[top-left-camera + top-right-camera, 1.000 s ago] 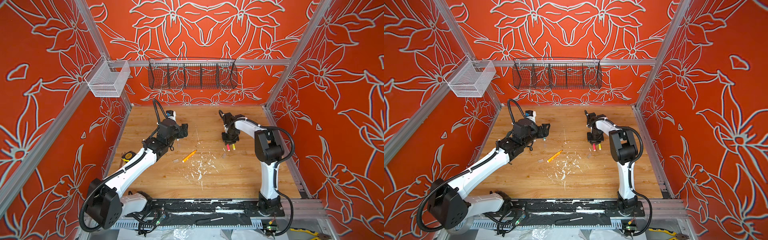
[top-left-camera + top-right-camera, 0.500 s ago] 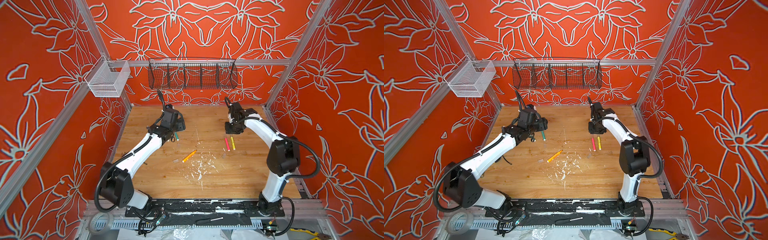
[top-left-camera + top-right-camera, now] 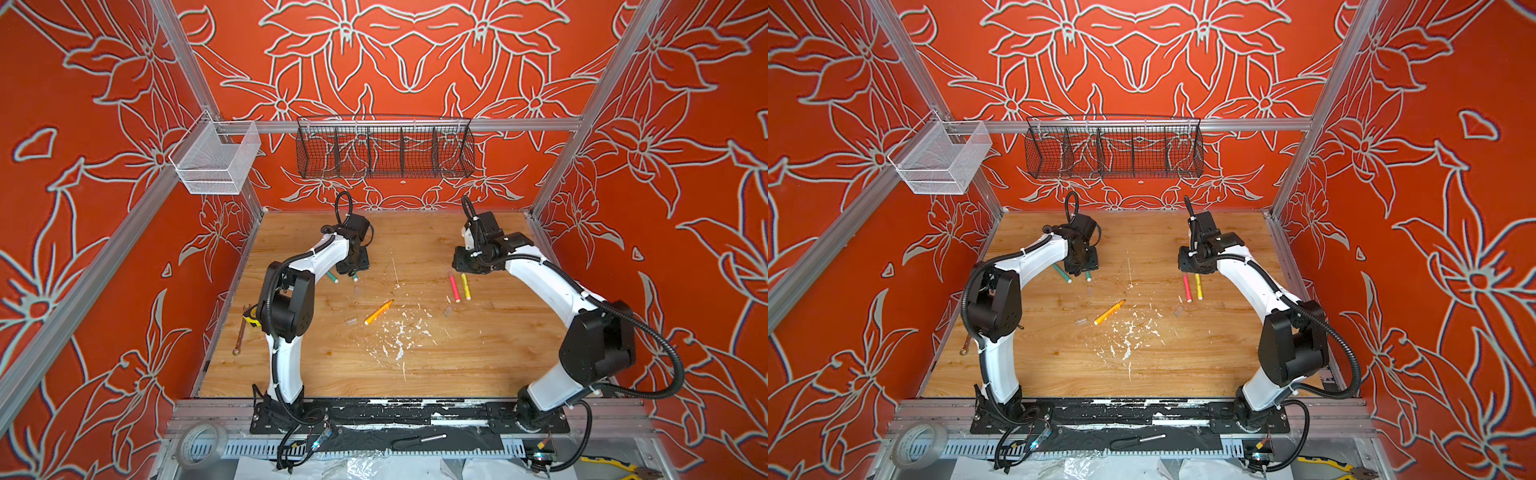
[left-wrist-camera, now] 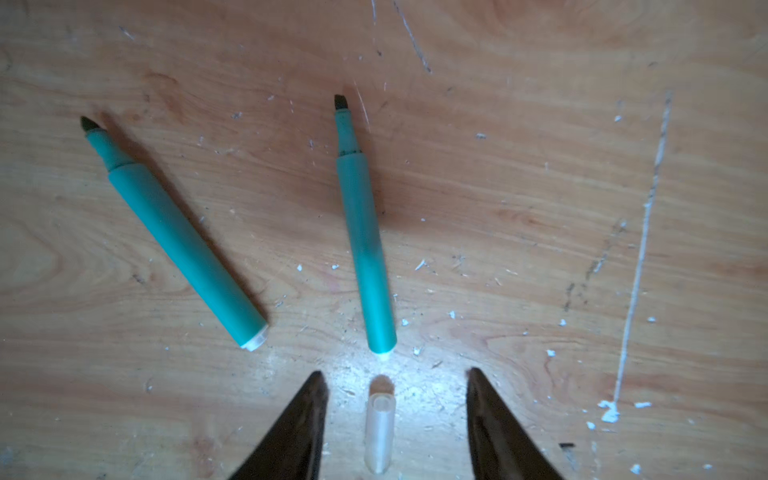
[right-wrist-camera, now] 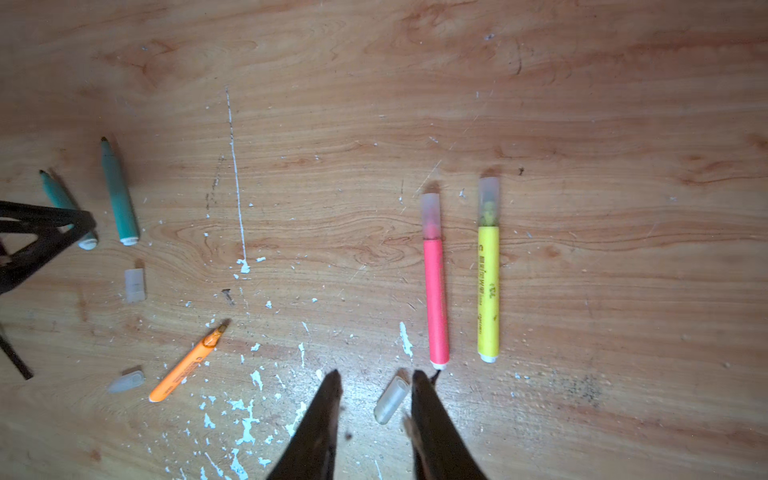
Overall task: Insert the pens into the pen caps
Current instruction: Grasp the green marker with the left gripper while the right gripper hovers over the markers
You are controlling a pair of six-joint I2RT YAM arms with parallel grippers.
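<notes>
Left jaws open, a clear cap [image 4: 379, 428] lying loose between them on the tabletop [image 4: 540, 208]. Right jaws slightly apart around a second cap [image 5: 390, 400], contact hard to tell. Both top views hide the jaws under the wrists. Wire basket [image 3: 384, 147] on far wall. Two teal pens [image 4: 365, 232] uncapped, far left. Pink pen [image 5: 435, 299] and yellow pen [image 5: 488, 291] capped, right. Orange pen [image 3: 378, 311] uncapped, middle.

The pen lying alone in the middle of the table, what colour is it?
The pen is orange; the right wrist view shows it best.
</notes>
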